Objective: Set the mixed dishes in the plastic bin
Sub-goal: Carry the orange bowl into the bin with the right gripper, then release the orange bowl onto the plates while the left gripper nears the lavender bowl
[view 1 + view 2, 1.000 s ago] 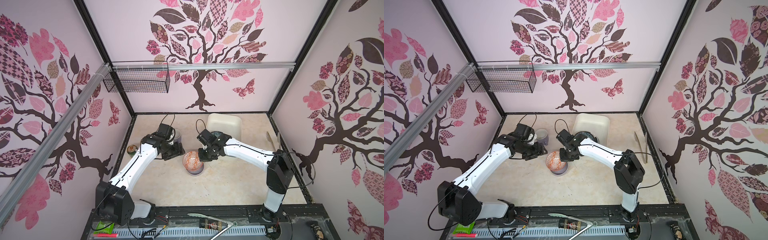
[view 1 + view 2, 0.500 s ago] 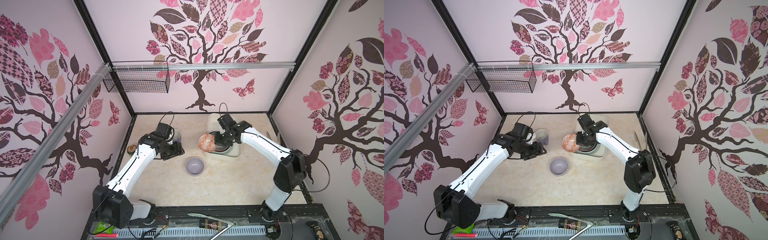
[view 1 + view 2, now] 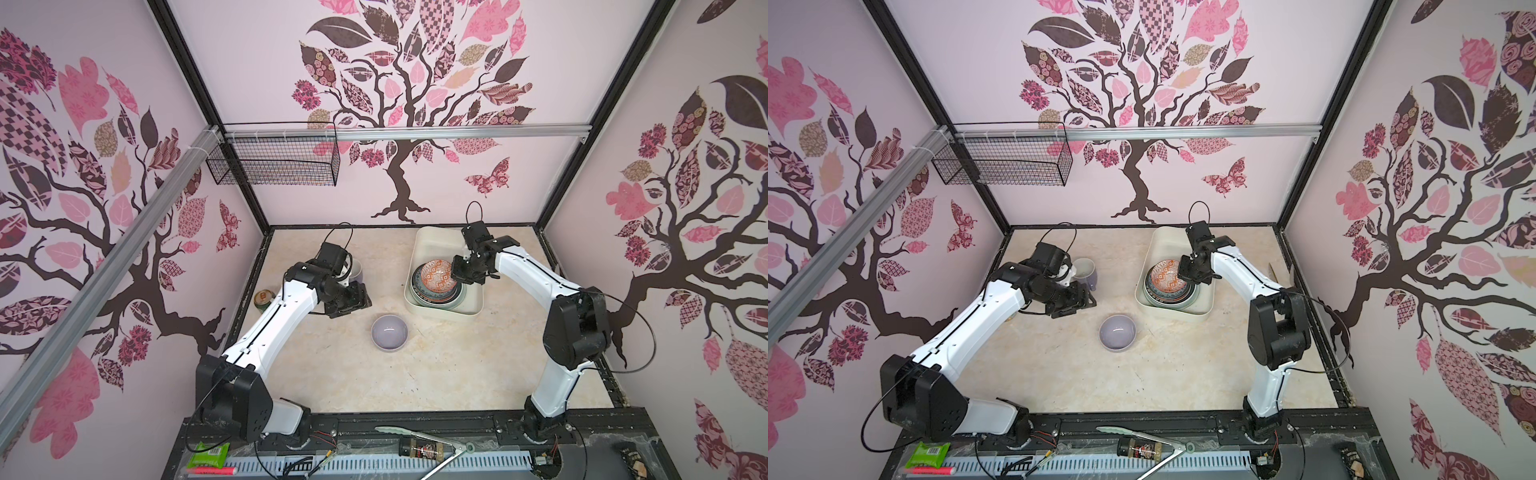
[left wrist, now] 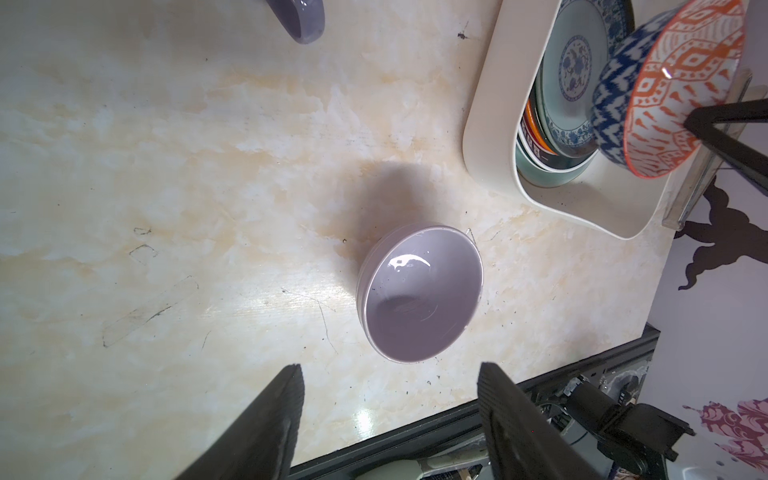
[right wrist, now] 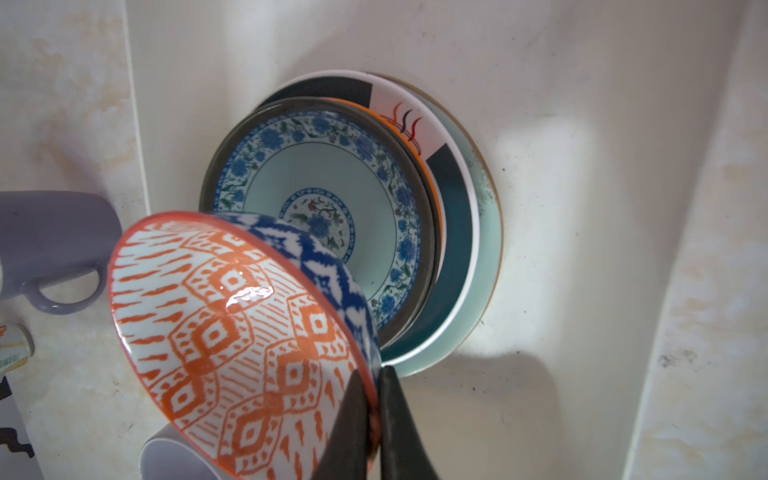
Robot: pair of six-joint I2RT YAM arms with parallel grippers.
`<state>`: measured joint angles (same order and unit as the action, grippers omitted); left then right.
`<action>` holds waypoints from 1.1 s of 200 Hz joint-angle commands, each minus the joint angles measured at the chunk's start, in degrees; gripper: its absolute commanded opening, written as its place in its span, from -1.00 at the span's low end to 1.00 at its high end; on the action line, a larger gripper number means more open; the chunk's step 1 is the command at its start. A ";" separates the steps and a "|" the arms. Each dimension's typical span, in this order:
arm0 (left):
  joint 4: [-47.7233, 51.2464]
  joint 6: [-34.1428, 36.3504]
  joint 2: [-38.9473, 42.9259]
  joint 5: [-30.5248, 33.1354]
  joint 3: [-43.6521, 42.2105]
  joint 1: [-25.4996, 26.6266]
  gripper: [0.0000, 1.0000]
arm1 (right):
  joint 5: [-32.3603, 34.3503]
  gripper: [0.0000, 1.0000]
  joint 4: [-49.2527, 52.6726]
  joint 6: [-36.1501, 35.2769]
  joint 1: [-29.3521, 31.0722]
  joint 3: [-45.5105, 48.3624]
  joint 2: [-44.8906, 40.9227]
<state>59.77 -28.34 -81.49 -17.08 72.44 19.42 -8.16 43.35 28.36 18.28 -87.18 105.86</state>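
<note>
My right gripper (image 5: pixel 372 374) is shut on the rim of the patterned bowl (image 5: pixel 232 340), orange-red on a pale inside and blue outside. It holds the bowl tilted just over the stacked plates (image 3: pixel 432 297) in the cream plastic bin (image 3: pixel 432 311). The mint-green flowered plate (image 5: pixel 324 187) tops the stack. My left gripper (image 4: pixel 390 370) hangs open and empty above the table, near a lavender bowl (image 4: pixel 419 295), which both top views show (image 3: pixel 1118 332). The lavender mug (image 3: pixel 356 269) stands behind the left wrist.
A green drink can (image 3: pixel 264 297) stands by the left wall. A black wire basket (image 3: pixel 274 166) hangs on the back rail. Long wooden utensils (image 3: pixel 1272 272) lie near the right wall. Bare table stretches in front of the lavender bowl.
My right gripper lifted the patterned bowl off the lavender bowl at mid-table and carried it back and right, over the plates in the bin. The left arm has barely moved.
</note>
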 commanded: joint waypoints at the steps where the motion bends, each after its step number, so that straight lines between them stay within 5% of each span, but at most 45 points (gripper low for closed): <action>1: 0.75 1.36 -1.42 -0.76 2.35 -0.22 0.40 | -3.20 -0.82 -2.04 -0.69 0.00 -3.35 3.26; 36: 0.99 1.96 -3.03 -1.37 2.87 -0.25 0.40 | -3.84 -0.78 -2.59 -0.87 0.00 -3.48 5.78; 118: 0.61 2.19 -4.97 -1.95 3.47 -0.19 0.41 | -2.51 -0.12 -1.37 -2.57 -0.16 -5.08 4.14; 176: 0.63 2.94 -4.86 -2.80 0.86 0.11 0.44 | 0.61 0.44 2.62 -3.79 -0.13 -6.89 -5.58; 188: 0.31 2.62 -4.56 -2.19 -0.69 0.39 0.46 | -0.35 0.51 3.11 -3.97 -0.15 -5.77 -8.31; 211: -1.65 1.87 -3.91 -1.89 -4.29 1.80 0.46 | -4.74 0.98 3.55 -3.32 -0.05 -0.85 -14.19; 220: -2.42 1.43 -3.81 -1.90 -5.52 2.72 0.46 | -5.74 0.99 3.47 -2.77 0.30 2.01 -16.97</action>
<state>59.05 -26.63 -86.30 -19.40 70.89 20.32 -10.31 44.25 25.28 18.28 -89.86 97.21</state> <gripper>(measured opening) 0.732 0.968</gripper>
